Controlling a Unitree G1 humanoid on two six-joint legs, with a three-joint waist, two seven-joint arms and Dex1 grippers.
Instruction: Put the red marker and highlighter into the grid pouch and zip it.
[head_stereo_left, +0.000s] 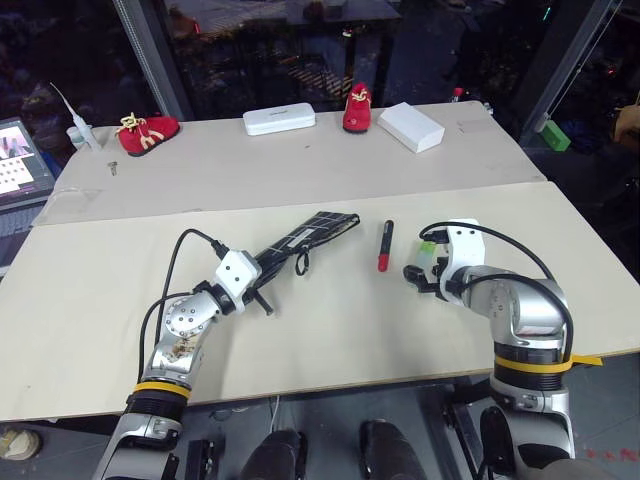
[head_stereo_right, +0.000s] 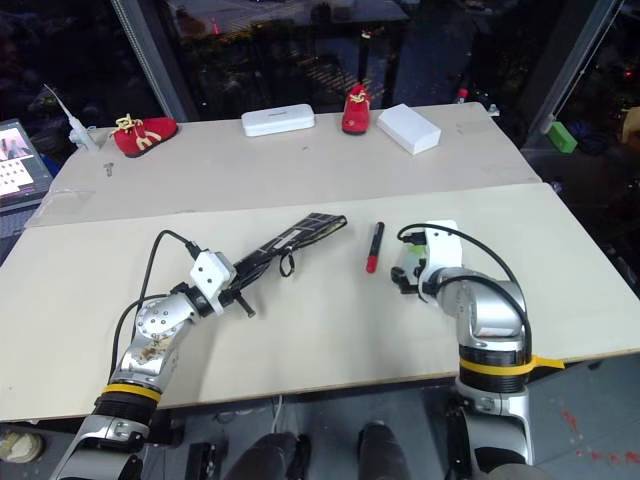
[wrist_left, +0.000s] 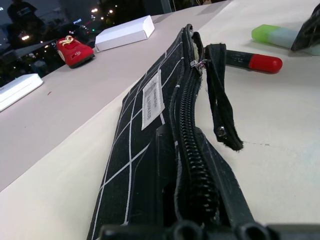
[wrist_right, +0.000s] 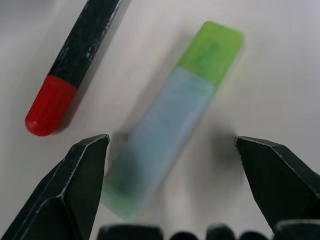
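a wide beige table (head_stereo_left: 330, 330) made of two boards, one nearer and one farther, with a seam running across between them. on the nearer board lie a black grid pouch (head_stereo_left: 305, 237), set at a slant, then a red marker (head_stereo_left: 385, 245) just to its right, and a pale green highlighter (wrist_right: 170, 120) a little further right. on the farther board, from left to right, sit a red miniature shoe (head_stereo_left: 148, 132), a flat white case (head_stereo_left: 279, 120), a second red shoe (head_stereo_left: 357, 108) and a white box (head_stereo_left: 411, 126). a small metal object (head_stereo_left: 115, 167) lies near the first shoe.
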